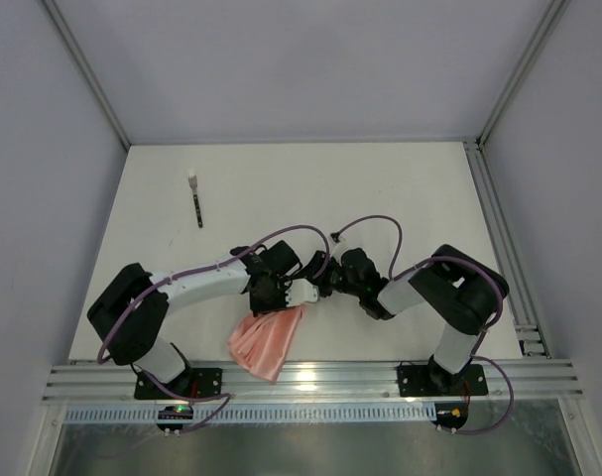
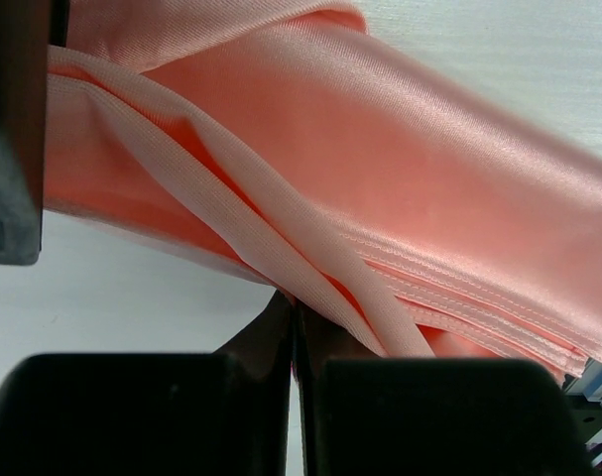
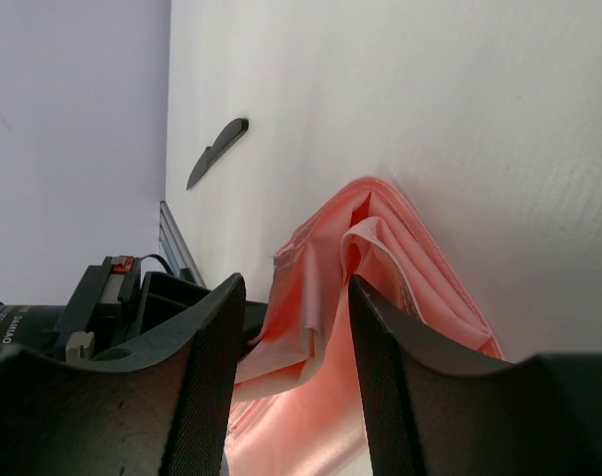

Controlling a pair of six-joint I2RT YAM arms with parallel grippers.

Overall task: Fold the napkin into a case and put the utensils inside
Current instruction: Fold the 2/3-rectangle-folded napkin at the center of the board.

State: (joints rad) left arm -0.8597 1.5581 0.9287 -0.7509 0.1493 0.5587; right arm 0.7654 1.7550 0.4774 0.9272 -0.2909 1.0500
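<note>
The salmon-pink napkin [image 1: 266, 342] is bunched into a folded wedge near the table's front edge, and its lower tip reaches the front rail. My left gripper [image 1: 293, 295] is shut on a folded edge at the wedge's upper end. In the left wrist view the closed fingertips [image 2: 281, 317] pinch the cloth [image 2: 429, 178]. My right gripper [image 1: 325, 280] is open just right of it. In the right wrist view its fingers [image 3: 221, 327] stand either side of the napkin's folds [image 3: 380, 248], gripper [image 3: 296, 288] empty. One black utensil [image 1: 196, 203] lies far left, and it also shows in the right wrist view [image 3: 216, 152]. The second utensil is out of view.
An aluminium rail [image 1: 380, 377] runs along the table's front edge, and another rail [image 1: 499, 238] runs down the right side. Grey enclosure walls stand on the left, back and right. Both forearms meet over the front middle of the table.
</note>
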